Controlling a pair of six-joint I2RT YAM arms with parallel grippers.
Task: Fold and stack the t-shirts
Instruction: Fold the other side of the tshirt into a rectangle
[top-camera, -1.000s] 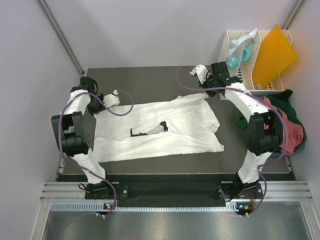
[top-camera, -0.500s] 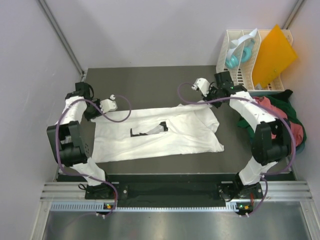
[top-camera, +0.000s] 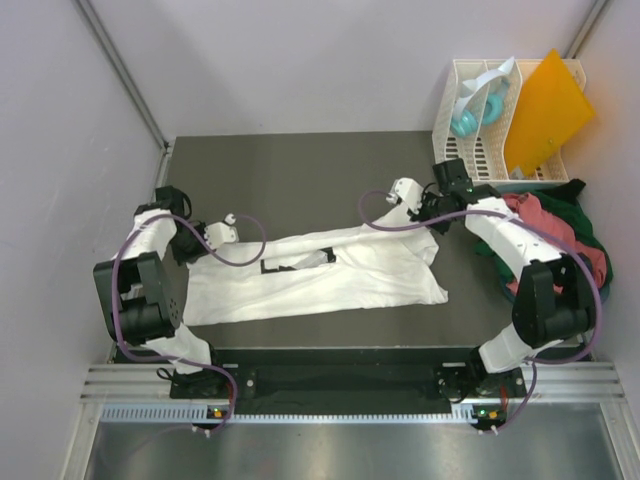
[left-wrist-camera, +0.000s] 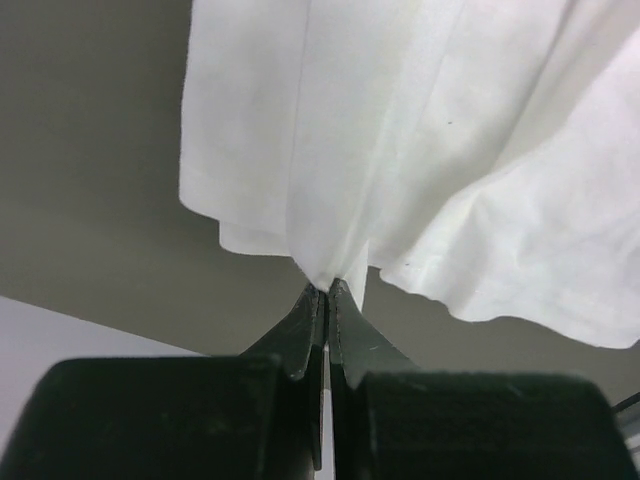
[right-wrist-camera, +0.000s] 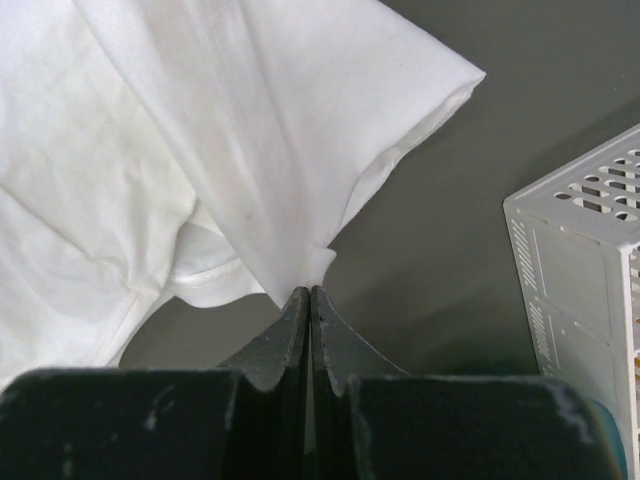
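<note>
While the white t-shirt (top-camera: 330, 280) lies spread across the middle of the dark bench (top-camera: 300, 165) in the top external view, its far edge runs as a straight band between the two arms. The left end effector (top-camera: 222, 228) sits at the 9 o'clock end of this band and the right end effector (top-camera: 403, 192) at the 2 o'clock end, each touching the cloth. At 3 o'clock a salmon-red t-shirt (top-camera: 535, 215) and a dark green t-shirt (top-camera: 582, 200) lie crumpled together in a teal basket. At 1 o'clock stands a white slatted rack (top-camera: 452, 80), with an orange sheet (top-camera: 545, 110) leaning in it.

From the left wrist view, the left end effector (left-wrist-camera: 327, 290) has its fingers pressed together on a pinch of the white t-shirt (left-wrist-camera: 420, 130). The cloth fans out from the tips toward 12 o'clock, in several layers, above the bench (left-wrist-camera: 90, 150).

From the right wrist view, the right end effector (right-wrist-camera: 309, 292) also pinches the white t-shirt (right-wrist-camera: 200, 120) between closed fingers, holding a point of cloth. A sleeve opening shows toward 1 o'clock. The corner of the white slatted rack (right-wrist-camera: 580, 230) stands at 3 o'clock, apart from the cloth, on the bench (right-wrist-camera: 450, 250).
</note>
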